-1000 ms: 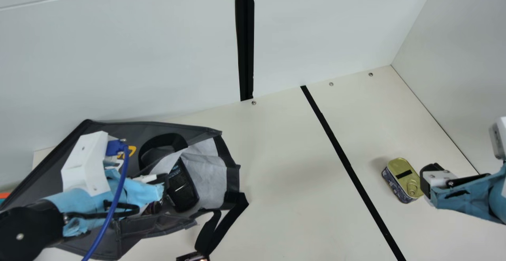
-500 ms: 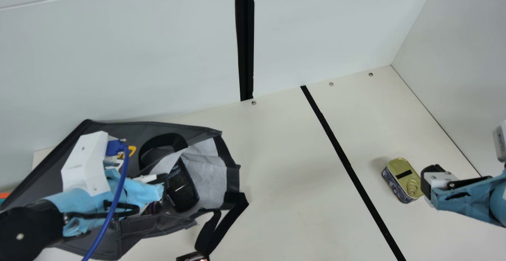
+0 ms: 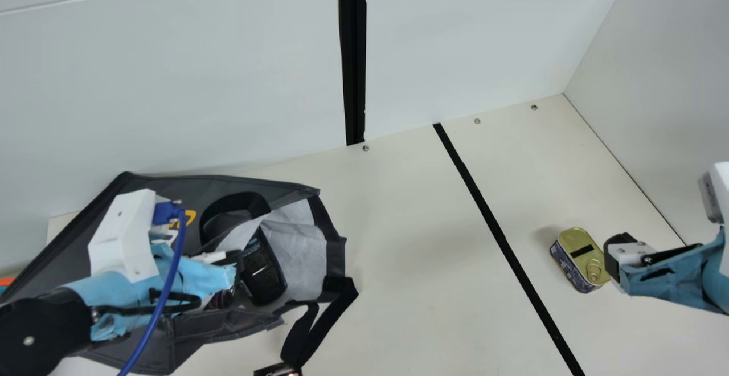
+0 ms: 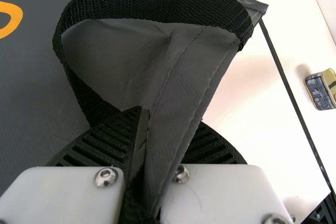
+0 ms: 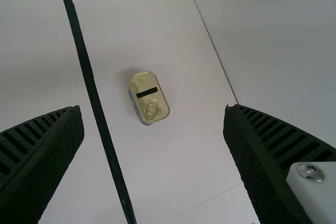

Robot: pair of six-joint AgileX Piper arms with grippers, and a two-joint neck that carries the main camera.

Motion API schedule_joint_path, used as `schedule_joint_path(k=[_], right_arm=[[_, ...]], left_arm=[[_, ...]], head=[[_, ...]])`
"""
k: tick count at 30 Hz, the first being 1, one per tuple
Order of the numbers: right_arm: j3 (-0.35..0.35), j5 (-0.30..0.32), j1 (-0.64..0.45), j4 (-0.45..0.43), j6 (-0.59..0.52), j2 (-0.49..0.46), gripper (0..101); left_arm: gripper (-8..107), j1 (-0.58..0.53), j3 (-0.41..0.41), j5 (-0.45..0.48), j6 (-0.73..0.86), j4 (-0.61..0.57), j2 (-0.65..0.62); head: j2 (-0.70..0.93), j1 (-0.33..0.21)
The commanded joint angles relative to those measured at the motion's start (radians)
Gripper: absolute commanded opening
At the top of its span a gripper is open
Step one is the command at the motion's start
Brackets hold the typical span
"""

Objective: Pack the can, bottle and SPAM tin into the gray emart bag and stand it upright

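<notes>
SPAM tin is on the worktop, well apart from the gray emart bag, out beyond the bag's open mouth, with a black strip running between the two. What has just changed is slight: the right arm has shifted a little, its wrist coming somewhat farther into the main view, while the tin and the bag have kept their places. That looks to me like fine lining-up before a grasp. The right hand is spread wide above the tin, on the side away from the bag, and holds nothing. The left hand hasn't moved; it is clamped on a fold of the bag's gray cloth near the looped handle, which should help hold the mouth ready.

As for looks, the tin is a squat, round-cornered box lying flat, lid up. The lid is gold, with a pull ring near one end and a black bar across it; the side is dark and printed.

Inside the bag, a black labelled bottle rests tilted against the pale lining. Beside it a shiny bit peeks out, probably the can, though too much is hidden to be sure. So the tin seems the last thing to pack. The bag lies on its side, so standing it up comes after.
</notes>
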Motion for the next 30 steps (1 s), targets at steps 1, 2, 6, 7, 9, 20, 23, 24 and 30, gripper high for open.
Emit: schedule_joint_path(k=[1, 2, 6, 7, 9, 20, 23, 24, 30], right_arm=[[-0.003, 0.001, -0.008, 0.009, -0.029, 0.011, 95], [-0.004, 0.001, -0.013, 0.014, -0.043, 0.017, 95], [-0.012, 0.001, -0.035, 0.036, -0.099, 0.044, 95], [-0.013, 0.001, -0.040, 0.041, -0.112, 0.051, 95], [-0.015, 0.001, -0.053, 0.053, -0.141, 0.066, 95], [-0.022, 0.001, -0.115, 0.114, -0.281, 0.155, 95], [-0.021, 0.001, -0.128, 0.127, -0.315, 0.181, 95], [-0.020, 0.001, -0.132, 0.132, -0.326, 0.190, 95], [-0.014, 0.001, -0.155, 0.153, -0.385, 0.239, 95]], left_arm=[[-8, 0.000, 0.000, 0.000, 0.000, 0.000, 0.000], [-8, 0.000, 0.000, 0.000, 0.000, 0.000, 0.000], [-8, 0.000, 0.000, 0.000, 0.000, 0.000, 0.000], [-8, 0.000, 0.000, 0.000, 0.000, 0.000, 0.000], [-8, 0.000, 0.000, 0.000, 0.000, 0.000, 0.000], [-8, 0.000, 0.000, 0.000, 0.000, 0.000, 0.000], [-8, 0.000, 0.000, 0.000, 0.000, 0.000, 0.000], [-8, 0.000, 0.000, 0.000, 0.000, 0.000, 0.000], [-8, 0.000, 0.000, 0.000, 0.000, 0.000, 0.000]], head=[[-0.001, -0.023], [-0.001, -0.023], [-0.001, -0.023], [-0.001, -0.023], [-0.001, -0.023], [-0.001, -0.023], [-0.001, -0.023], [-0.001, -0.023], [-0.001, -0.023]])
